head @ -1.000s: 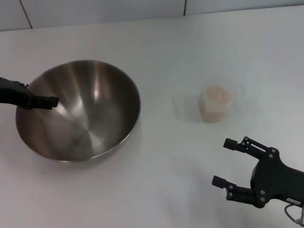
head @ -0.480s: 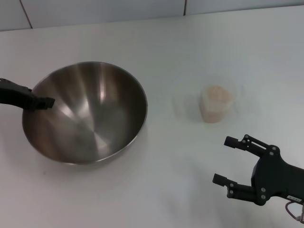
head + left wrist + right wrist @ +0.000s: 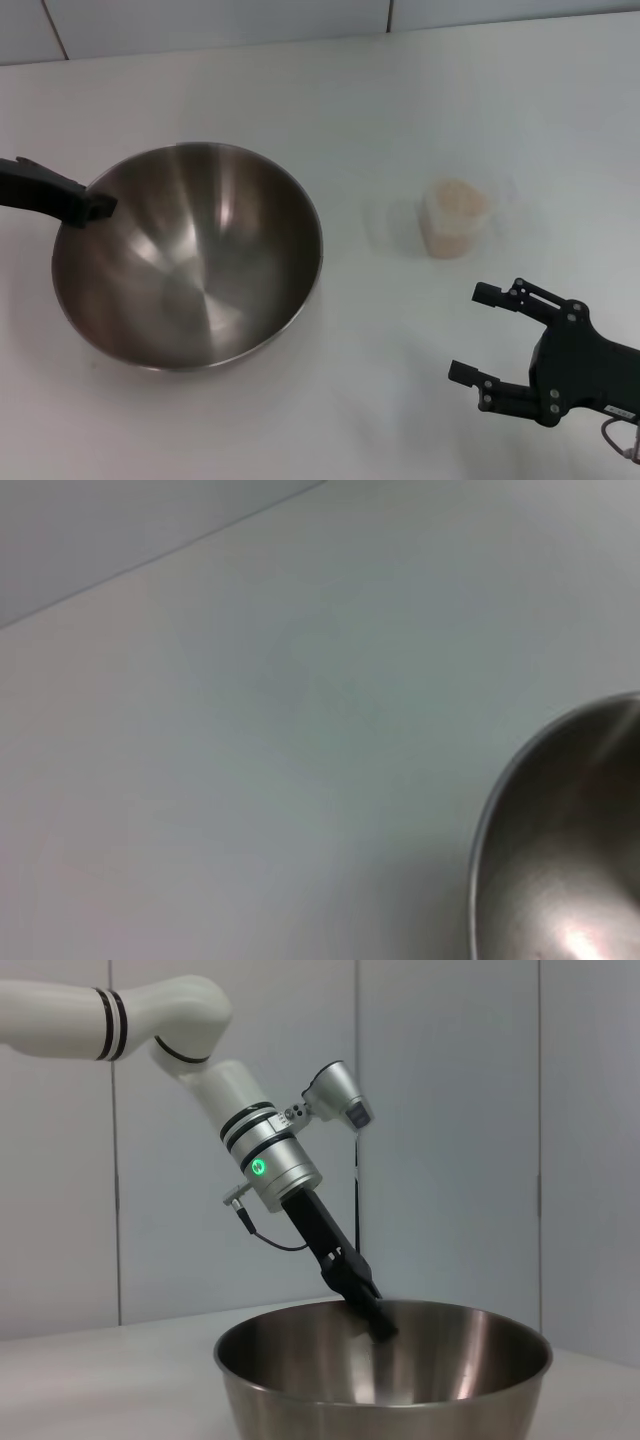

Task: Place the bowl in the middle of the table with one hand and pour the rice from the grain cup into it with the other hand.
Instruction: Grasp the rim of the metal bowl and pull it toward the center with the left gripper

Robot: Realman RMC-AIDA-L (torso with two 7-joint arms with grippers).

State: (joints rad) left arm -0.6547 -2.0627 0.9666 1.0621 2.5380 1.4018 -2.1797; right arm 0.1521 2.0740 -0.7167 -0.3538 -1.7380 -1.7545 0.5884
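The steel bowl (image 3: 190,260) rests on the white table (image 3: 330,90), left of centre. My left gripper (image 3: 95,207) is shut on the bowl's left rim; the right wrist view shows the same left gripper (image 3: 378,1326) pinching the rim of the bowl (image 3: 390,1380). A slice of the bowl (image 3: 560,860) shows in the left wrist view. The clear grain cup (image 3: 455,220) stands right of centre, filled with pinkish rice (image 3: 456,197). My right gripper (image 3: 484,333) hovers open near the front right, short of the cup and apart from it.
A grey wall meets the table's far edge (image 3: 390,30). Bare tabletop lies between the bowl and the cup.
The left gripper has dragged the bowl to the right and slightly nearer me. The right gripper has barely moved; the cup stays put.
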